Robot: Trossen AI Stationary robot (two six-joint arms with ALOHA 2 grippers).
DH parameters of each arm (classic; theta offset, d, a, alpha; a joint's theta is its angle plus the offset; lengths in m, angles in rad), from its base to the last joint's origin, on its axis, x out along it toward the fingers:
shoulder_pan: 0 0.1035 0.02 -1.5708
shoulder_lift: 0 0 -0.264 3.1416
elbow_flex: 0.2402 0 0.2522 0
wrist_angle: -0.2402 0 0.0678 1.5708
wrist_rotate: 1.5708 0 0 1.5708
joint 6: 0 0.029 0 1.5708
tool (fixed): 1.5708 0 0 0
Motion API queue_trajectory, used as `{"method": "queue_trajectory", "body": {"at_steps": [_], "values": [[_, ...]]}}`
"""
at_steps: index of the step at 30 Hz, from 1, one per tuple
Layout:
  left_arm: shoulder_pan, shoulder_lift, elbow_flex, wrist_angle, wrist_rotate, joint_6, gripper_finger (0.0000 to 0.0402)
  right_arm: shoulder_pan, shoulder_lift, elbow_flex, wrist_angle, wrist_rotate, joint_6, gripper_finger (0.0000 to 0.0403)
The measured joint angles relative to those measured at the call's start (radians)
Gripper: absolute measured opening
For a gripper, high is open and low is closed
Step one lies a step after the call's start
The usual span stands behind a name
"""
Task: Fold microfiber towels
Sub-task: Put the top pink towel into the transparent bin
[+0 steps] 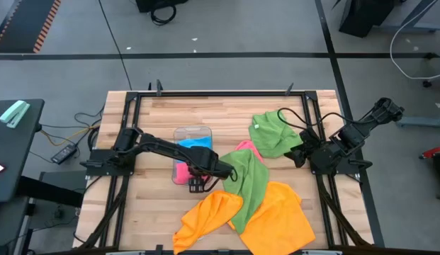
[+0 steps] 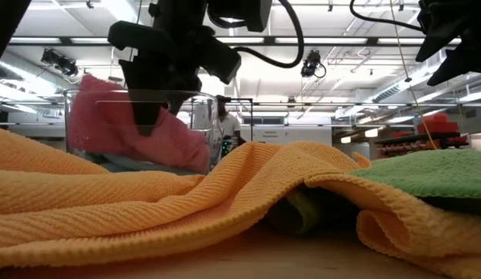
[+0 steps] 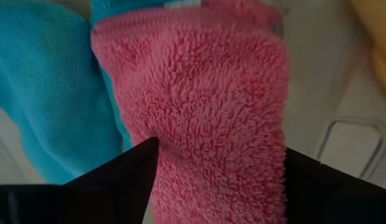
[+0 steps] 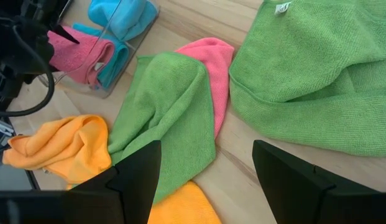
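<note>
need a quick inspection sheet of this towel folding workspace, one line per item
surface: wooden table, bare at the left and far edge.
job's things: folded pink towel and blue towel in the clear tray; loose green towel at far right; a second green towel draped over a pink towel and two orange towels at the near edge.
clutter: nothing seen beyond the tray.
grippers: left gripper over the tray's near end, fingers open astride the pink towel; right gripper open, waiting by the right edge.
cables: loose cables on the floor left of the table.
surroundings: a person stands far behind the table.
</note>
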State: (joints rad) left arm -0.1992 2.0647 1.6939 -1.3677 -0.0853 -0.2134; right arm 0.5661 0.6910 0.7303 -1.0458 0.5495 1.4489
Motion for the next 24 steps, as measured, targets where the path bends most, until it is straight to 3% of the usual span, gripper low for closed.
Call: {"method": "queue_trajectory", "body": {"at_steps": [14, 20, 24], "values": [[-0.015, 0.0, 0.0, -0.026, -0.007, 0.032, 0.011, 0.0, 0.0, 0.0, 0.0, 0.019, -0.006, 0.0262], [0.019, 0.0, 0.0, -0.008, 0.128, 0.086, 0.0021, 0.0, 0.0, 0.0, 0.0, 0.019, -0.007, 0.0262], [0.053, -0.006, 0.0, -0.01, 0.222, 0.106, 0.0023, 0.0, 0.0, 0.0, 0.002, 0.019, -0.007, 0.0262]]}}
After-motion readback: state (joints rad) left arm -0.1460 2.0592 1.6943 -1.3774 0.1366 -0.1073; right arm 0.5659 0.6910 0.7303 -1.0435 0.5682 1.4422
